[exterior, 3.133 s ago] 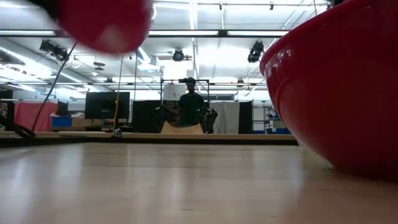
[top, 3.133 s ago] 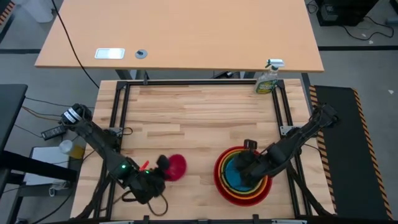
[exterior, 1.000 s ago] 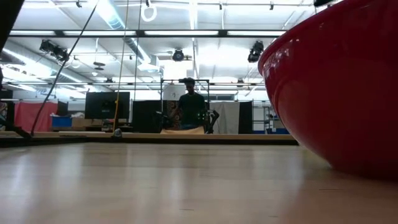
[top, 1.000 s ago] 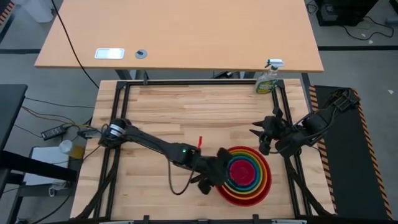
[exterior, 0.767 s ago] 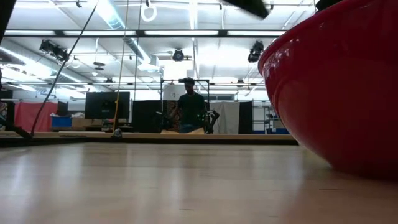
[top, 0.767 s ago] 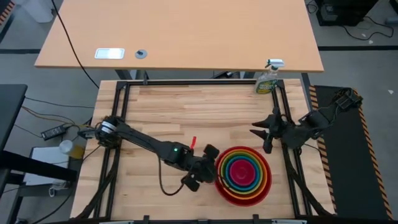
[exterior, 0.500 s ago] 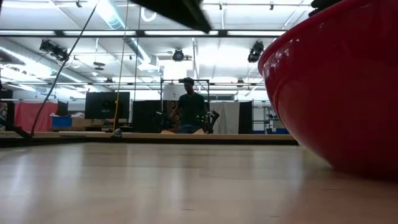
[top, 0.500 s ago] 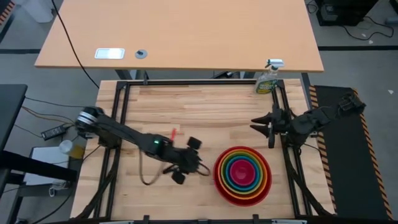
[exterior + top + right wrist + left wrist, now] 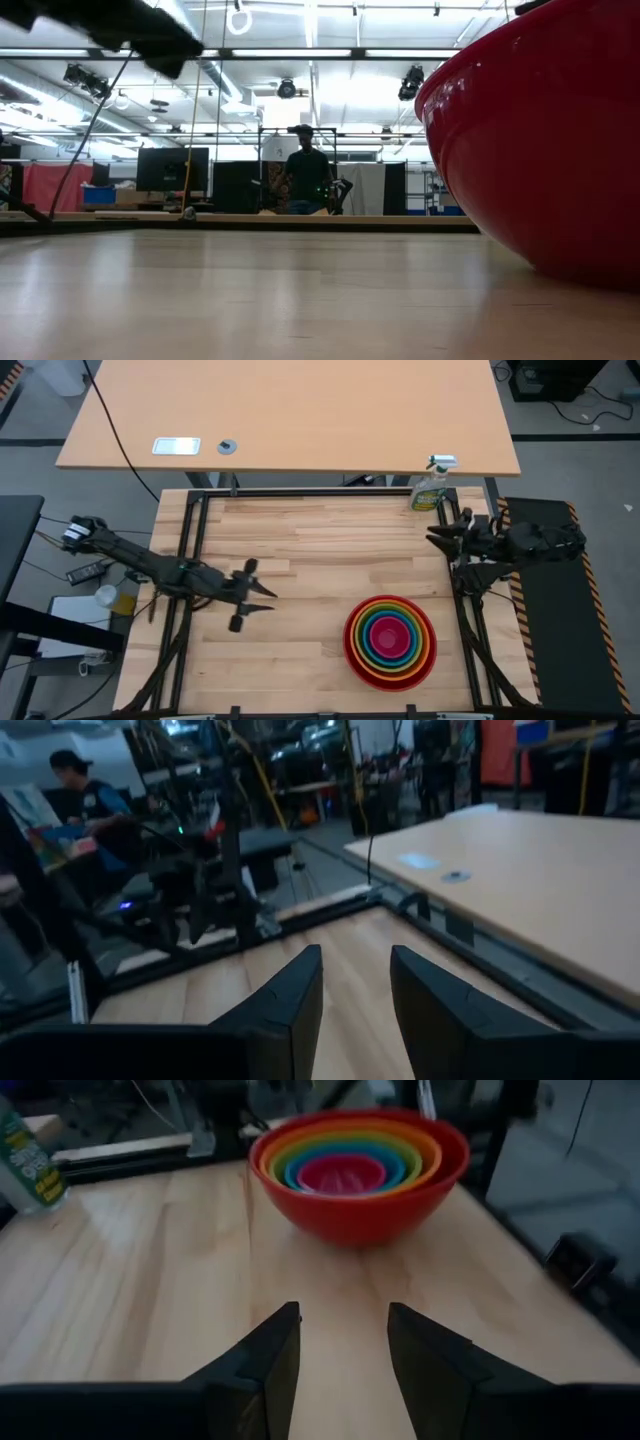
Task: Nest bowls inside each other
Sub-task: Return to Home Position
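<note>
The bowls stand nested in one stack [image 9: 390, 640] near the table's front right. The large red bowl [image 9: 362, 1215] is outermost and rests on the wood. Orange, green and blue rings lie inside it, and the small pink bowl [image 9: 342, 1173] sits in the middle. In the low view the red bowl's wall [image 9: 540, 150] fills the right side. My left gripper [image 9: 262, 600] hovers open over the table's left half, pointing at the stack, its fingers empty [image 9: 343, 1330]. My right gripper [image 9: 437, 530] is open and empty at the far right edge [image 9: 355, 970].
A green spray bottle [image 9: 432, 488] stands at the far right corner, also in the left wrist view [image 9: 25, 1165]. A black frame rail [image 9: 190, 550] borders the table. Bare wood lies between the stack and my left gripper. A person [image 9: 305, 175] stands in the room beyond.
My left gripper has drawn back from the left rim of the bowl stack toward the table's left edge, rolling as it went. My right gripper has pulled away toward the far right edge and turned. The stack has stayed in place.
</note>
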